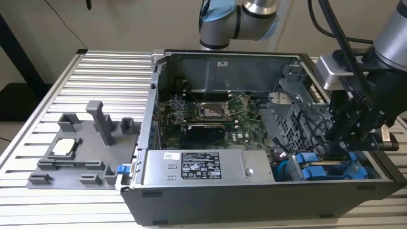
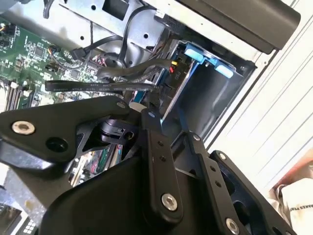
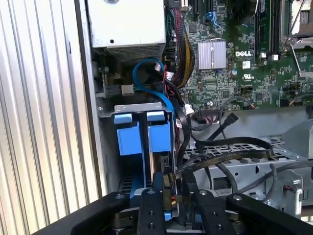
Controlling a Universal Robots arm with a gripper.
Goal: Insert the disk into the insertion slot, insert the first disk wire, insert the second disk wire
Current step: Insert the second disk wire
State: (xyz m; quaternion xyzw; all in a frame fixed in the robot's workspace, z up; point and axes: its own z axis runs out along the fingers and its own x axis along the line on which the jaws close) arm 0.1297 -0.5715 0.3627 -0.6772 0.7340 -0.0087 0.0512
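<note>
an open grey desktop computer case lies on its side on a table of ribbed aluminium slats, seen from above in the exterior view. the black gripper reaches down into the case at the exterior view's right, just over the drive cage.

in the first wrist view the insertion slot, a sheet-metal bay of dull grey, holds two bright blue plastic fronts side by side. the disk sits upright in the bay, its blue frame on top and a thin silver-grey edge below it. the other blue-fronted unit stands just beside it. the gripper's black fingers are close together around a small connector at the disk's end; whether they clamp it i cannot tell.

a blue cable loops above the bay, and flat black cables cross a perforated grey metal panel.

the second wrist view shows the bay's bare grey interior past the black linkage. the exterior view shows the power supply with its white and black label, the green motherboard, and a grey plastic fixture on the table.
</note>
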